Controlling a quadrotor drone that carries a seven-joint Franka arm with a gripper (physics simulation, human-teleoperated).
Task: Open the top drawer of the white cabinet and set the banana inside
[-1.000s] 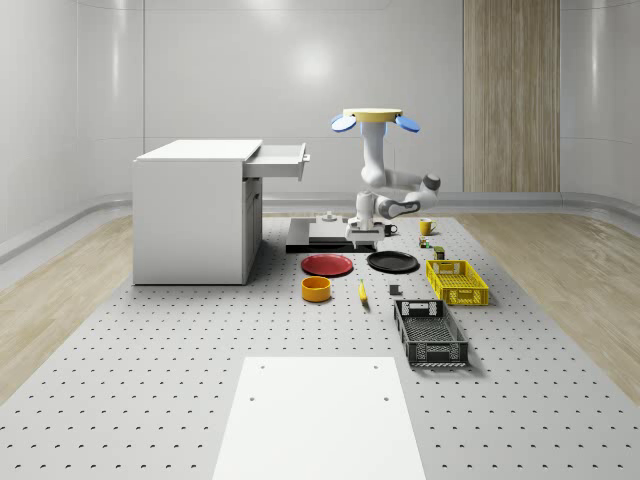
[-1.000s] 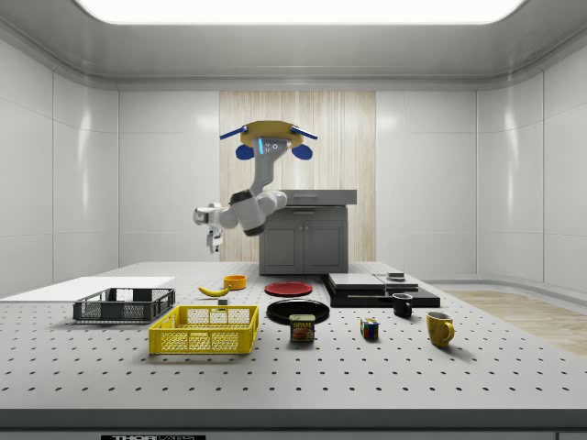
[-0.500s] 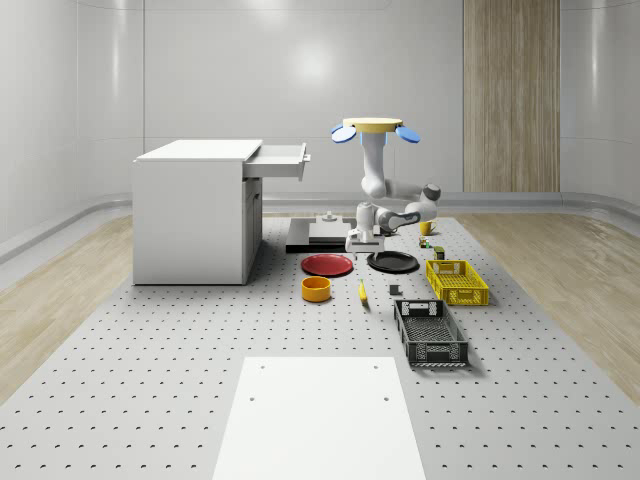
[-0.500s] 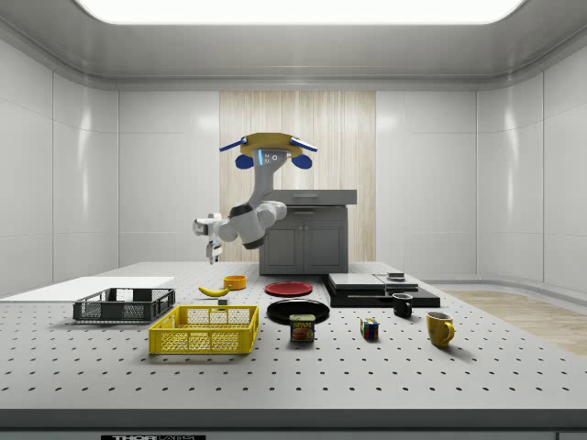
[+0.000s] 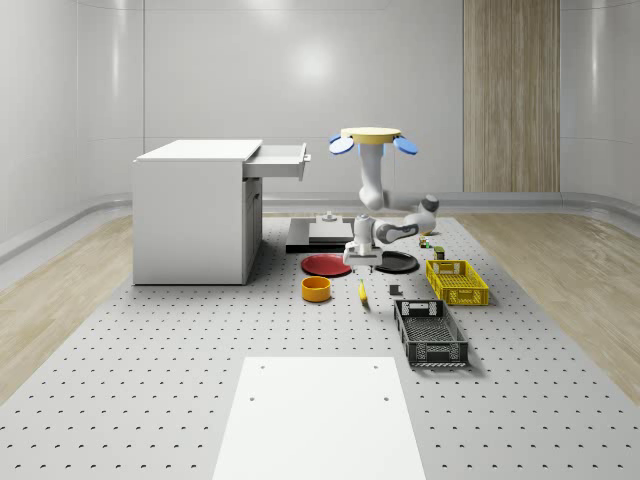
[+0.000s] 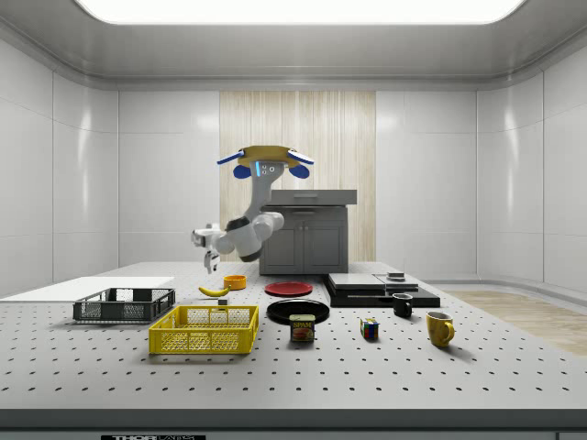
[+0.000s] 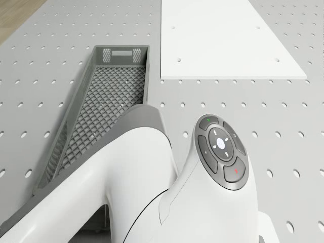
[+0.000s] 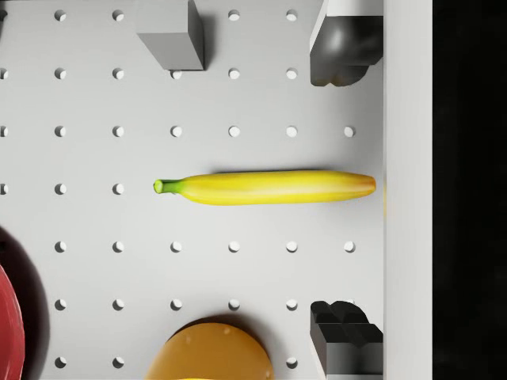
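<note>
I'm hovering the drone (image 5: pixel 370 134) above the table (image 5: pixel 150 380), by the red plate (image 5: pixel 327 265) and black plate (image 5: pixel 393 262). Gripper (image 8: pixel 346 188) is hanging w/ fingers (image 8: pixel 341 47) apart, straddling the banana (image 8: pixel 265 188) from above, not touching. Banana's lying flat just right of the orange bowl (image 5: pixel 316 289); top drawer (image 5: pixel 280 160) is open.
</note>
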